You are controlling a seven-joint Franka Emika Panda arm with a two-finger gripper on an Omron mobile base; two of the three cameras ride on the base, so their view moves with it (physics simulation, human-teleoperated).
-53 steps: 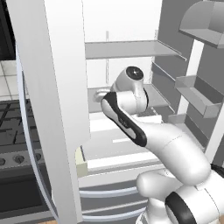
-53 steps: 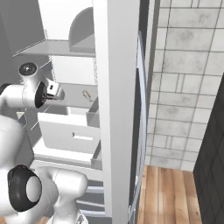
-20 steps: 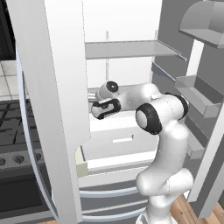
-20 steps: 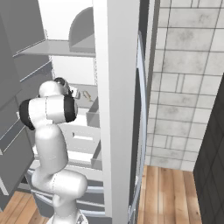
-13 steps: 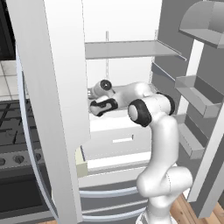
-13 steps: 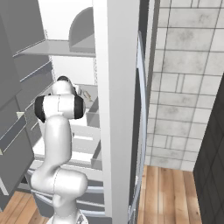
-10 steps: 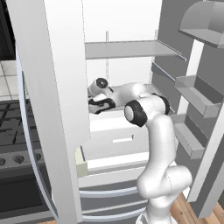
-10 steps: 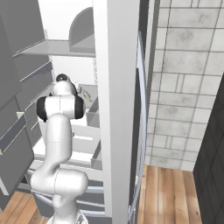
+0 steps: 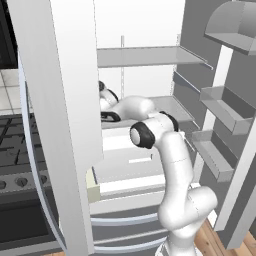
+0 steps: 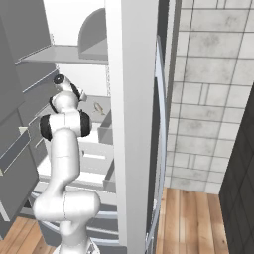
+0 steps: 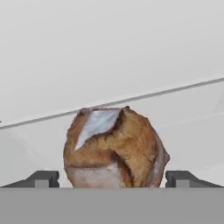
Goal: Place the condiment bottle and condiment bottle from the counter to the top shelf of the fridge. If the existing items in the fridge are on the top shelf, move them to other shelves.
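Reaching deeper since earlier, our claw [image 11: 112,178] gapes wide astride a brown lump [image 11: 114,148]; the left base view hides it.

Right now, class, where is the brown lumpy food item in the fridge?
In the hand view the brown food item sits on a white fridge shelf, centred directly ahead between the two open jaws of the gripper.

- Everything's flat, even rendered light, no obvious lamp and no glare anywhere.
- Fridge [image 9: 150,30] interior reads bright white; soft grey shading under the top shelf [image 9: 145,56].
- Hand view is soft and low-res, the brown lump [image 11: 113,146] looks blurry.
- Base views have jagged edges.
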